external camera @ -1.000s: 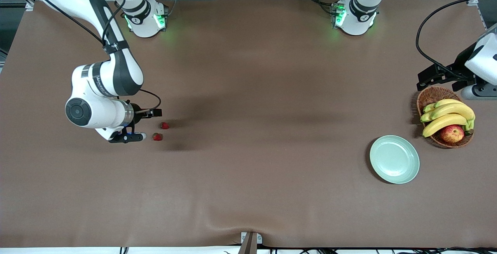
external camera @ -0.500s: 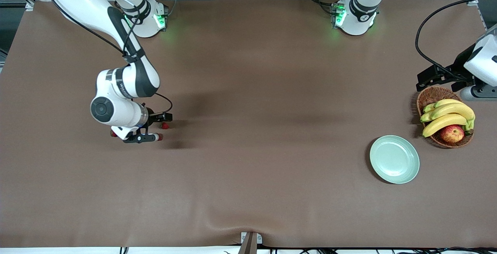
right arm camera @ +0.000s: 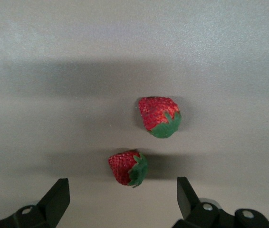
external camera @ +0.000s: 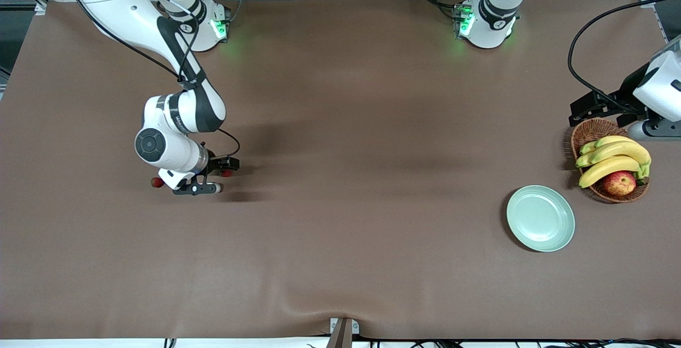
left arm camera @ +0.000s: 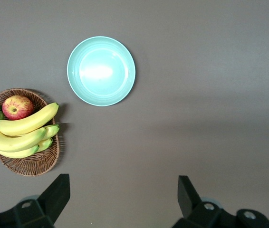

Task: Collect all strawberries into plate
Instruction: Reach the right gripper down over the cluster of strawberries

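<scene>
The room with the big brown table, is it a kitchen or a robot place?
Probably a robot lab, not a kitchen. Two white robot arms are fixed along the brown table, with cables and metal framing past its edge. The strawberries, plate and fruit basket look like practice props.

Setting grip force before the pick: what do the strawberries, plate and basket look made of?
Strawberries: red, seed-dimpled skin, leafy green caps; real or plastic, cannot tell.
Plate: mint green, glossy glare patch; probably glazed ceramic or melamine.
Basket: brown woven strands, likely wicker.
</scene>
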### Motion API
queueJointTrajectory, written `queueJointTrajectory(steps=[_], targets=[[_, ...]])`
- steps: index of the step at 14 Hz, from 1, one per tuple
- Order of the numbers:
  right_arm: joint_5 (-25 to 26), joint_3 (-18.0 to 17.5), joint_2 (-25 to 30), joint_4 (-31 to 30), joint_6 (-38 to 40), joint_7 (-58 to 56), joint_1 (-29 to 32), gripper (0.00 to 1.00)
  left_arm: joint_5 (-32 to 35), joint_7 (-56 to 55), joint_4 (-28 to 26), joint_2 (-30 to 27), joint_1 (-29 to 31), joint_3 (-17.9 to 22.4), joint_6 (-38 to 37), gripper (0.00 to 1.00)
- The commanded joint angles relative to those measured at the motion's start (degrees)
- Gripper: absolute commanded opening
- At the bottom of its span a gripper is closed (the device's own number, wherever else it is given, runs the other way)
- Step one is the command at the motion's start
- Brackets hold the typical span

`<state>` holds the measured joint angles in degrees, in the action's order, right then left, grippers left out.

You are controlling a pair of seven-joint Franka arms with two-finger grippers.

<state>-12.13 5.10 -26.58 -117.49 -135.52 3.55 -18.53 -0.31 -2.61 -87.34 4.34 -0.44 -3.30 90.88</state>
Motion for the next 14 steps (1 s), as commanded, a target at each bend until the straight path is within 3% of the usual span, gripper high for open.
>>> queueJointTrajectory(steps=[1,2,6,14], targets=[[-0.36,0.7,-0.58,-0.2,-1.06,3.2,-2.47,1.0,-0.22,-1.08,0.24,-0.04,0.08,-0.3,-0.35,1.0],[-0.27,0.71,-0.84,-0.2,-1.14,3.91,-2.91,1.0,-0.3,-1.08,0.24,-0.04,0.08,-0.3,-0.35,1.0],[0.0,0.88,-1.81,0.41,-1.32,4.18,-2.83,0.83,-0.22,-1.08,0.24,0.14,0.08,-0.3,-0.35,1.0],[1.4,0.97,-3.13,1.12,-2.9,4.09,-2.13,0.81,-0.3,-1.08,0.24,0.23,0.08,-0.3,-0.35,1.0]])
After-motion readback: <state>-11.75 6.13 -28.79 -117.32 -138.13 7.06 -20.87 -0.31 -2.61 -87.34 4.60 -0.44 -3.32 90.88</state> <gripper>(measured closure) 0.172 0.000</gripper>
